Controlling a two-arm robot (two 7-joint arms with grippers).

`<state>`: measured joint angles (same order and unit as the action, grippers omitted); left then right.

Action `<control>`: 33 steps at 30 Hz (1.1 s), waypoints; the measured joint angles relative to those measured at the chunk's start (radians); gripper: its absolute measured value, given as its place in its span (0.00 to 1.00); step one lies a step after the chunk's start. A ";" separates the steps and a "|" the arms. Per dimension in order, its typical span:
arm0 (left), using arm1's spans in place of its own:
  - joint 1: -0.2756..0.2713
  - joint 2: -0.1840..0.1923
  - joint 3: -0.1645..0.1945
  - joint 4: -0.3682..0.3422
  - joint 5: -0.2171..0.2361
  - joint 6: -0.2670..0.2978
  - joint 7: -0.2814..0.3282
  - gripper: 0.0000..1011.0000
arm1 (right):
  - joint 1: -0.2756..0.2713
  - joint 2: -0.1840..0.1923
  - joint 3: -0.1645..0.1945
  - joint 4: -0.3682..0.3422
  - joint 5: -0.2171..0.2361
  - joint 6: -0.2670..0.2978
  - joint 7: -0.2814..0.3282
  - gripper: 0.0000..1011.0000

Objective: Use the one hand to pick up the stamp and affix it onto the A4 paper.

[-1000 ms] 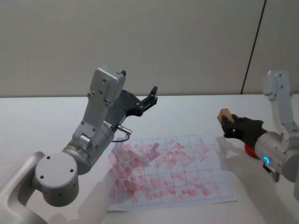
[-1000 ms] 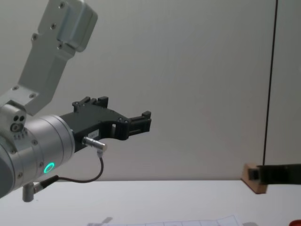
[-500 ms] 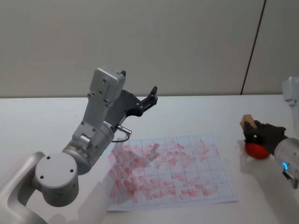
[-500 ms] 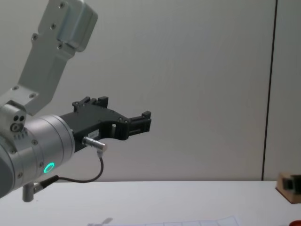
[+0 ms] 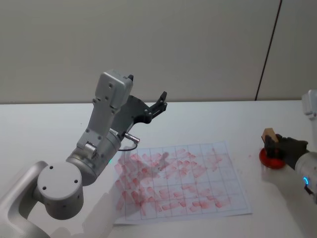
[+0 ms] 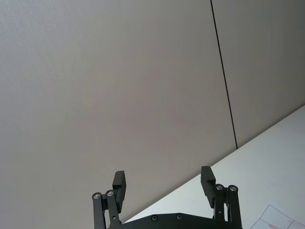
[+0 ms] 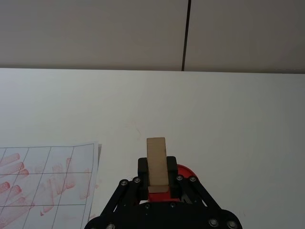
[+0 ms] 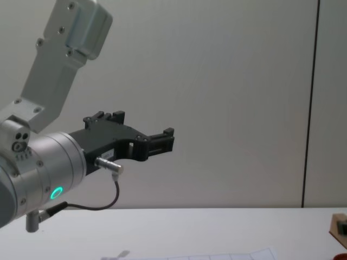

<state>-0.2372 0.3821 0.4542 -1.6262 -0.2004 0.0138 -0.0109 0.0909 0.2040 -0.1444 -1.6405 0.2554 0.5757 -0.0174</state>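
Head view: my right pincer [image 5: 275, 147] is clamped on the stamp [image 5: 270, 135], which a second ago hung nearer the A4 paper [image 5: 181, 182]; it has since swung away to the right and dropped, and now sits directly over the red ink pad [image 5: 271, 159], the paper well off to the pincer's left; the sheet is already crowded with red impressions in its grid. My left pincer [image 5: 159, 105] is parked high above the tabletop [image 5: 44, 129], behind the paper, unchanged.

Left wrist view: the left pincer [image 6: 164, 185] stands wide open and empty, pointing at the wall.

Right wrist view: the stamp [image 7: 157, 163] stands upright between the closed jaws of the right pincer [image 7: 157, 177]; the red ink pad [image 7: 184, 171] peeks out just beneath and beyond the jaws; the A4 paper [image 7: 71, 164] lies apart to one side.

Chest view: the left pincer [image 8: 160, 139] hovers level and idle; the stamp [image 8: 339, 223] has slid to the far right edge, lower than before.

I read the retreat as the end of the stamping; the next move is to set the stamp down on the pad.
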 joint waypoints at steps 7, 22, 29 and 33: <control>0.000 0.000 0.000 0.000 0.000 0.000 0.000 0.99 | 0.015 -0.005 -0.002 0.048 -0.013 -0.009 0.017 0.21; 0.000 0.000 0.000 0.000 0.000 0.000 0.000 0.99 | 0.014 -0.010 -0.003 0.076 -0.022 0.005 0.021 0.21; 0.000 0.000 0.000 0.000 0.000 0.000 0.000 0.99 | 0.001 -0.009 0.000 0.056 -0.023 0.014 0.011 0.29; 0.000 0.000 0.000 0.000 0.000 0.000 0.000 0.99 | -0.003 -0.008 0.001 0.049 -0.025 0.014 0.008 0.39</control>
<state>-0.2372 0.3821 0.4542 -1.6262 -0.2004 0.0138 -0.0109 0.0875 0.1960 -0.1433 -1.5917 0.2303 0.5896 -0.0098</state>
